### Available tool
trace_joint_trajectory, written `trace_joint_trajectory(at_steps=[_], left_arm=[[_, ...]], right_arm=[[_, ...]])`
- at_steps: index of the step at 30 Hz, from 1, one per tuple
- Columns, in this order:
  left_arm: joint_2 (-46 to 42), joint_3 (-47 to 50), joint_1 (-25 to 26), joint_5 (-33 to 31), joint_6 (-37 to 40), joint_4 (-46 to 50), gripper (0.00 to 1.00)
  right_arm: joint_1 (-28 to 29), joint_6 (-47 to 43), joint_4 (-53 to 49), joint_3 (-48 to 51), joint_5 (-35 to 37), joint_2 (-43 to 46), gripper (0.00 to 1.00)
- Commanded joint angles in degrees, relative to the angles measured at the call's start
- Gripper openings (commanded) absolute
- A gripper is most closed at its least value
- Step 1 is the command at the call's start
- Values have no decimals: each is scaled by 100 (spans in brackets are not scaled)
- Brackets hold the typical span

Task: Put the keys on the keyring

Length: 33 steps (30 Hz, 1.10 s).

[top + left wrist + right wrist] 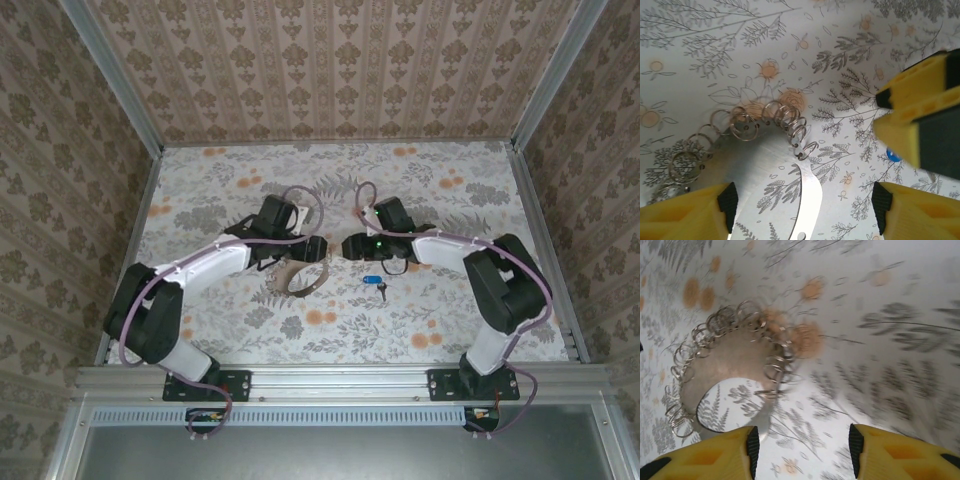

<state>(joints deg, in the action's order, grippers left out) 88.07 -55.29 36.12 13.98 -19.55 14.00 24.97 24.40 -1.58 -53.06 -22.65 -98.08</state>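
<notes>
Far left, the left arm [190, 275] reaches in from its base toward the middle of the flowered tabletop [220, 190]. The left gripper [318, 248] hangs low there with its yellow fingers [690, 212] spread wide and nothing clamped between them. Just under and a little to the near side of it lies the keyring [290, 287], a brownish-silver curved band flat on the tabletop. From the left wrist it [790, 120] shows as a broad shiny strip carrying a row of small wire rings. The strip runs down through the gap of the left gripper [802, 205] without touching either finger. Next to the right, nose to nose with the left one, is the right gripper [350, 247]. The left wrist sees it as a yellow block [920, 120] off to the side of the ring. Its own wrist picture is blurred; there the right gripper [804, 445] stands partly open with nothing in it, the keyring [725, 360] ahead and to one side. The keys [373, 281] lie loose on the tabletop near the right gripper, just beside the keyring and not touching it. A sliver of their blue head [893, 156] peeks out below the right gripper. Far right, the right arm [490, 275] bends back to its base.
</notes>
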Motion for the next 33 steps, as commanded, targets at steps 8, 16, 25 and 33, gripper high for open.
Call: trace_joint_trajectory(at_steps=[8,16,25,33], left_arm=[[457,-299,439,-308,855,299,54],[989,-500,444,-184,918,237,44],[1223,-566,442,-98,950,74,43],[1452,-693,444,-45,984,-22,41]], right_arm=[[-916,572,-156,1144,490,1348,60],[-957,594,-100,1359,497,1515,61],[-956,641,35,1447,460,1486,62],[-962,663,114,1433,424,1385,62]])
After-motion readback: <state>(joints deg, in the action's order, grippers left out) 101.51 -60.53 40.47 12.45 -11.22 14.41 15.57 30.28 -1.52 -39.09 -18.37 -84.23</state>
